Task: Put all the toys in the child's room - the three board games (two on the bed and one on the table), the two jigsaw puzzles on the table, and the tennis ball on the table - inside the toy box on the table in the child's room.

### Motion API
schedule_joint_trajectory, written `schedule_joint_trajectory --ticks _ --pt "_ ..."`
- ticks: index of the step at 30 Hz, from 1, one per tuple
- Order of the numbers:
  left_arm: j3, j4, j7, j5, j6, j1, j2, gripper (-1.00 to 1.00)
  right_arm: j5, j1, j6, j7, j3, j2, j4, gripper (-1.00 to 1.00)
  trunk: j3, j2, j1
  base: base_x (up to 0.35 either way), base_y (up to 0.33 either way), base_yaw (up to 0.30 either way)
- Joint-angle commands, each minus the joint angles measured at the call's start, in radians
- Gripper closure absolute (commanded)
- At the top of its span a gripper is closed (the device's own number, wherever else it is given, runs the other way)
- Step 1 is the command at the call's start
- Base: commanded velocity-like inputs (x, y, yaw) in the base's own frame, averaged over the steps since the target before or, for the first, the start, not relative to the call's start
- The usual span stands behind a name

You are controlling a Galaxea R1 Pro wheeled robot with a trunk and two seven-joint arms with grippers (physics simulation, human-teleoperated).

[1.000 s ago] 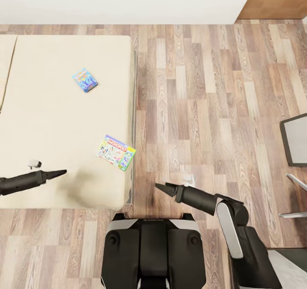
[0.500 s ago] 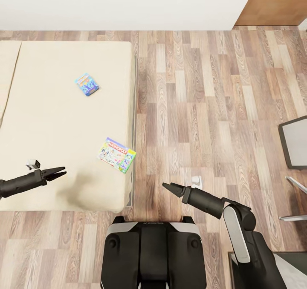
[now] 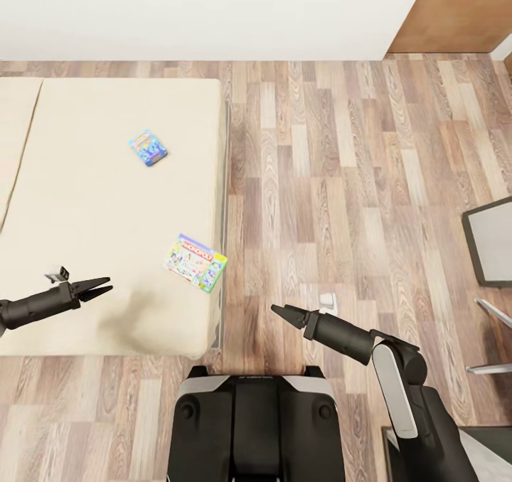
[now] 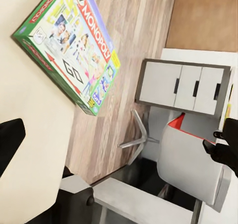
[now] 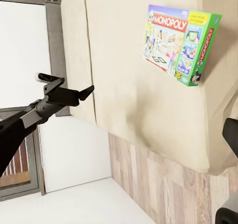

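The bed (image 3: 107, 205) carries a bare beige mattress beside a wood-plank floor (image 3: 341, 183); a white wall (image 3: 199, 13) runs behind both. Two board games lie flat on the mattress, well apart from each other; the larger, a white Monopoly box (image 3: 195, 262) with a green edge, sits at the mattress border nearest the floor, one corner reaching over the edge; the smaller blue box (image 3: 148, 147) lies farther off toward the wall. The left gripper (image 3: 99, 286) hangs over the mattress, empty, its jaws slightly spread at the tips; the Monopoly box (image 4: 67, 45) lies ahead of these jaws, near but not touching; the blue box lies beyond them, well apart. The right gripper (image 3: 279, 311) hangs over the floor just off the bed's side, holding nothing; its jaws look pressed together to a point in the head view, though the pictures do not settle this, so I cannot tell. The Monopoly box (image 5: 181, 43) stands between the two sets of jaws, slightly closer to the left pair; the left gripper (image 5: 85, 91) shows across the mattress in the right wrist view. A grey-framed cabinet (image 4: 183, 87) and a pale chair (image 4: 191, 169) stand beyond the bed.
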Motion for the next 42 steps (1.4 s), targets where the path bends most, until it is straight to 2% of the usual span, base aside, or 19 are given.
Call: schedule_joint_trajectory --ticks 1,16,42 --pt "0.002 0.001 -0.004 -0.003 0.010 0.000 0.000 -1.00 0.001 0.000 0.005 0.004 -0.002 0.001 0.000 -1.00 0.001 -0.001 0.001 0.000 0.000 0.000" --pt "0.002 0.001 -0.004 -0.003 0.010 0.000 -0.003 -1.00 0.001 0.000 0.002 0.006 -0.002 0.001 0.000 -1.00 0.013 -0.001 0.001 0.000 0.000 0.003" --pt "0.002 0.001 -0.004 -0.004 0.009 0.000 -0.005 -1.00 0.001 0.001 0.000 0.008 -0.002 0.001 0.000 -1.00 0.055 -0.001 0.001 0.000 0.000 0.036"
